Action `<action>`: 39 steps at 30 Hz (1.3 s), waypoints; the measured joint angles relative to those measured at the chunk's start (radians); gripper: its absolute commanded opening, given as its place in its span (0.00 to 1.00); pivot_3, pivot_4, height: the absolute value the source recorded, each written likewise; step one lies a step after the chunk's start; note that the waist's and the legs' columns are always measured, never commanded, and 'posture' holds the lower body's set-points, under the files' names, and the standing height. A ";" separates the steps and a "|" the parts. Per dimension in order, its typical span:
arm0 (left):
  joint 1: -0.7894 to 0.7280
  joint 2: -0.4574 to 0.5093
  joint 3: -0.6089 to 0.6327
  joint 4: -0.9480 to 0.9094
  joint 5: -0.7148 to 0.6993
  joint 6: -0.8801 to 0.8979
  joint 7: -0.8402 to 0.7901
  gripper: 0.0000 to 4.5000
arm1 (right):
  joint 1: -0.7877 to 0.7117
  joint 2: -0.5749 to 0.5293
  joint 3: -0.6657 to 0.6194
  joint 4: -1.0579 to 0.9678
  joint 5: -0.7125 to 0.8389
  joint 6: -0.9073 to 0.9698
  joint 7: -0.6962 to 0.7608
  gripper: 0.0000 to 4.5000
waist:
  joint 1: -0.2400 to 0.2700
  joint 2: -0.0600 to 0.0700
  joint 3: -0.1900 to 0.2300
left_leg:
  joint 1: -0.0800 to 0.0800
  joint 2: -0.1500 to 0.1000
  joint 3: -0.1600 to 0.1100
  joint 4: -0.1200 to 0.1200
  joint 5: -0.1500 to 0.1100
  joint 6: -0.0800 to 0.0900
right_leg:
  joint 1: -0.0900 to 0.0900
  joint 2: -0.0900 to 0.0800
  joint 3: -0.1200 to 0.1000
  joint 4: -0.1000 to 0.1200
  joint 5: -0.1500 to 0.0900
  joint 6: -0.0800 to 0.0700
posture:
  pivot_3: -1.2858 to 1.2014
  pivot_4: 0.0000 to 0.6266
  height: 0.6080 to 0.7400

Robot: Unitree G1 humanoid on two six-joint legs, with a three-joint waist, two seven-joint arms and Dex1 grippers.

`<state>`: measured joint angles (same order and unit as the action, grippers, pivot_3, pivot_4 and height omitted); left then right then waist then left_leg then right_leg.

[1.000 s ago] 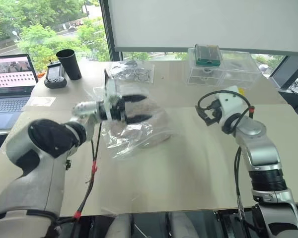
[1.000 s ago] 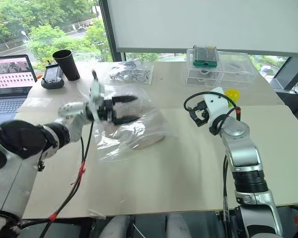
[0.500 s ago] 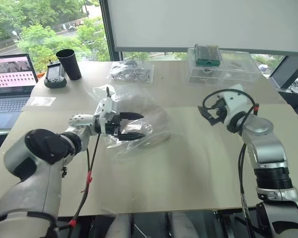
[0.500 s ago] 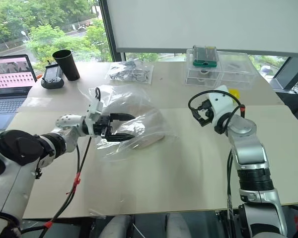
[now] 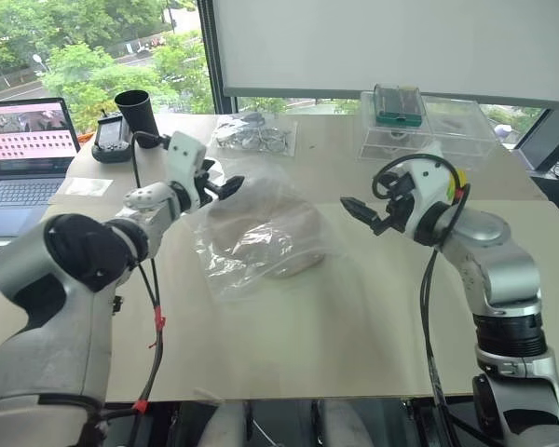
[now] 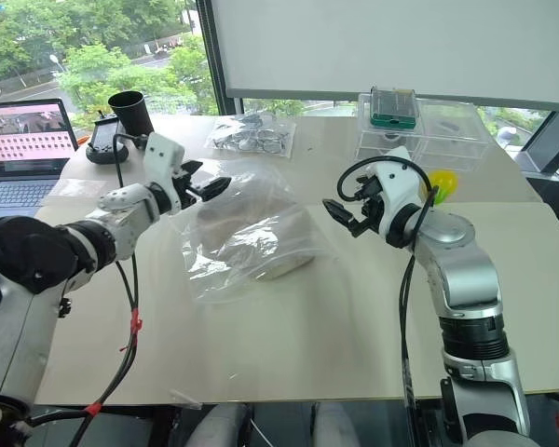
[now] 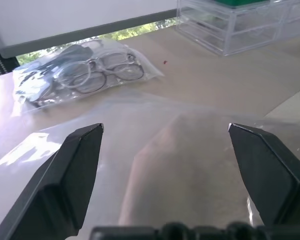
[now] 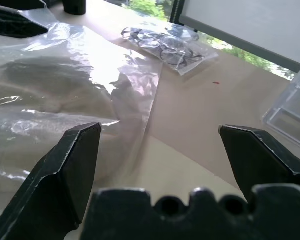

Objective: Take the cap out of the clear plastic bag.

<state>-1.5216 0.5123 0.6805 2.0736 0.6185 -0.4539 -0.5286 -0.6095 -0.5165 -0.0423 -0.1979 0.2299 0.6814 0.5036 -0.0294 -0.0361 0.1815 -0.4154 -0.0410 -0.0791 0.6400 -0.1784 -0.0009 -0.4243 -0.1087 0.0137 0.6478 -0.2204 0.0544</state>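
Two hands over one tabletop (image 5: 354,317) from the head views: left hand (image 5: 225,186) spread wide, empty, hovering at the far left edge of the clear plastic bag (image 5: 261,237); right hand (image 5: 363,214) likewise spread wide and empty, off to the bag's right, apart from it. Cap (image 5: 261,233) inside the bag, cream, lying flat in the middle of the tabletop. Beyond the bag, a smaller bag of glasses (image 5: 253,136); further left, a black cup (image 5: 135,110), a small black device (image 5: 109,141) and an open laptop (image 5: 23,154). Far right, a clear drawer box (image 5: 424,130) with a green-lidded case (image 5: 398,104) on top, plus a yellow ball (image 6: 438,182) just behind the right arm.

Left wrist view: both black fingers (image 7: 65,185) set far apart, nothing between them, with the bag's glossy film and the pale cap (image 7: 190,170) below and ahead; glasses bag (image 7: 85,75) and drawer box (image 7: 240,30) further on.

Right wrist view: fingers (image 8: 60,175) wide apart, gripping nothing; wrinkled bag (image 8: 65,100) with the cap (image 8: 50,90) inside near one finger, bare tabletop ahead, glasses bag (image 8: 170,47) beyond.
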 measured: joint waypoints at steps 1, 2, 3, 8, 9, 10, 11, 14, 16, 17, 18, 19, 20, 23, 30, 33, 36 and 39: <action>-0.009 -0.011 -0.005 0.000 -0.007 0.013 0.015 0.95 | 0.000 0.005 0.005 -0.001 -0.009 0.000 -0.014 1.00 | -0.001 0.000 0.000 | 0.000 0.000 0.000 0.000 0.000 0.000 | 0.000 0.000 0.000 0.000 0.000 0.000 | 0.52 0.24 1.00; -0.018 -0.015 -0.010 0.000 -0.014 0.016 0.025 0.95 | 0.000 0.008 0.010 -0.001 -0.015 0.000 -0.023 1.00 | -0.005 0.000 0.000 | 0.000 0.000 0.000 0.000 0.000 0.000 | -0.001 0.000 0.000 0.000 0.000 0.000 | 0.52 0.24 1.00; -0.032 -0.015 -0.018 0.000 -0.020 0.018 0.038 0.95 | 0.000 0.009 0.012 0.001 -0.021 0.000 -0.031 1.00 | -0.011 0.000 0.000 | 0.000 0.000 0.000 0.000 0.000 0.000 | -0.001 0.000 0.000 0.000 0.000 0.000 | 0.52 0.24 1.00; -0.072 0.014 -0.062 0.000 -0.096 0.085 0.158 0.95 | -0.001 0.018 0.011 0.044 -0.059 -0.024 -0.079 1.00 | -0.023 0.000 0.000 | 0.001 0.000 0.001 0.000 0.000 0.000 | -0.001 0.000 0.001 0.001 0.000 0.000 | 0.52 0.24 1.00; -0.068 0.028 -0.075 0.000 -0.116 0.098 0.184 0.95 | -0.001 0.018 0.010 0.060 -0.067 -0.028 -0.092 1.00 | -0.023 0.000 0.000 | 0.001 0.000 0.001 0.000 0.000 0.000 | -0.001 0.000 0.001 0.001 0.000 0.000 | 0.52 0.24 1.00; -0.063 0.041 -0.082 0.000 -0.139 0.111 0.208 0.95 | -0.003 0.019 0.010 0.076 -0.075 -0.033 -0.104 1.00 | -0.023 0.000 0.000 | 0.001 0.000 0.001 0.000 0.000 0.000 | -0.001 0.000 0.001 0.001 0.000 0.000 | 0.52 0.24 1.00; -0.050 0.060 -0.095 0.000 -0.167 0.118 0.243 0.95 | -0.006 0.019 0.009 0.100 -0.090 -0.042 -0.123 1.00 | -0.023 0.000 0.000 | 0.001 0.000 0.001 0.000 0.000 0.000 | -0.001 0.000 0.001 0.001 0.000 0.000 | 0.52 0.24 1.00; 0.005 0.100 -0.139 0.000 -0.224 0.122 0.316 0.95 | -0.014 0.016 -0.012 0.163 -0.114 -0.062 -0.162 1.00 | -0.020 0.000 0.000 | 0.001 0.000 0.001 -0.001 0.000 0.000 | -0.001 0.000 0.001 0.001 0.000 0.000 | 0.52 0.24 1.00; 0.050 0.118 -0.175 -0.002 -0.261 0.121 0.349 0.95 | -0.031 0.017 -0.033 0.217 -0.130 -0.078 -0.198 1.00 | -0.015 0.000 0.000 | 0.001 0.000 0.001 -0.001 0.000 0.000 | -0.001 0.000 0.001 0.001 0.001 -0.001 | 0.52 0.24 1.00; 0.088 0.118 -0.192 -0.032 -0.285 0.126 0.363 0.95 | -0.046 0.017 -0.045 0.253 -0.139 -0.099 -0.225 1.00 | -0.013 0.000 0.000 | 0.001 0.000 0.001 -0.001 0.000 0.000 | -0.001 0.000 0.001 0.001 0.001 -0.001 | 0.52 0.24 1.00; 0.132 0.117 -0.197 -0.086 -0.314 0.135 0.377 0.95 | -0.062 0.017 -0.053 0.283 -0.150 -0.121 -0.248 1.00 | -0.013 0.000 0.000 | 0.001 0.000 0.001 -0.001 0.000 0.000 | -0.001 0.000 0.001 0.001 0.001 -0.001 | 0.52 0.24 1.00; 0.173 0.115 -0.202 -0.140 -0.347 0.152 0.394 0.95 | -0.073 0.014 -0.064 0.310 -0.161 -0.142 -0.269 1.00 | -0.013 0.000 0.000 | 0.001 0.001 0.000 -0.001 0.000 0.000 | -0.001 0.000 0.001 0.001 0.001 -0.001 | 0.52 0.24 1.00; 0.211 0.112 -0.212 -0.193 -0.374 0.172 0.417 0.95 | -0.080 0.010 -0.079 0.335 -0.173 -0.162 -0.292 1.00 | -0.012 0.000 0.000 | 0.001 0.001 0.000 -0.001 0.000 0.000 | -0.001 0.000 0.001 0.001 0.001 -0.002 | 0.52 0.24 1.00; 0.289 0.080 -0.230 -0.361 -0.444 0.211 0.513 0.95 | -0.083 0.007 -0.095 0.382 -0.207 -0.205 -0.350 1.00 | -0.003 0.000 0.000 | 0.000 0.000 0.000 -0.001 0.000 0.000 | -0.001 0.000 0.001 0.000 0.001 -0.002 | 0.52 0.24 1.00; 0.643 -0.138 -0.219 -1.164 -0.635 0.459 0.629 0.95 | -0.081 0.041 -0.091 0.405 -0.220 -0.243 -0.387 1.00 | -0.008 0.000 0.000 | 0.000 0.001 0.000 -0.001 -0.001 -0.001 | -0.001 0.000 0.004 0.000 0.002 -0.004 | 0.52 0.24 1.00; 0.757 -0.197 -0.206 -1.431 -0.730 0.533 0.626 0.95 | -0.063 0.051 -0.085 0.405 -0.226 -0.268 -0.387 1.00 | -0.015 0.000 0.000 | 0.000 0.001 0.000 -0.001 -0.001 -0.001 | -0.001 0.000 0.004 0.000 0.003 -0.005 | 0.52 0.24 1.00; 0.806 -0.208 -0.197 -1.602 -0.793 0.582 0.621 0.95 | -0.035 0.052 -0.074 0.407 -0.240 -0.292 -0.386 1.00 | -0.014 0.000 -0.001 | 0.002 0.001 0.001 -0.001 0.000 -0.001 | -0.001 0.000 0.005 0.000 0.003 -0.005 | 0.52 0.24 1.00; 0.849 -0.226 -0.199 -1.740 -0.856 0.605 0.588 0.95 | -0.021 0.056 -0.068 0.410 -0.247 -0.316 -0.384 1.00 | -0.012 0.000 -0.001 | 0.006 0.001 0.002 -0.001 0.000 -0.001 | 0.003 0.000 0.006 -0.001 0.003 -0.005 | 0.52 0.24 1.00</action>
<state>-0.6727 0.2866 0.4818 0.3337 -0.2373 0.1513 0.0590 -0.6310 -0.4603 -0.1104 0.2116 -0.0173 0.3655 0.1199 -0.0416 -0.0359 0.1807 -0.4094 -0.0401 -0.0776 0.6395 -0.1787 -0.0024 -0.4209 -0.1085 0.0193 0.6467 -0.2174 0.0493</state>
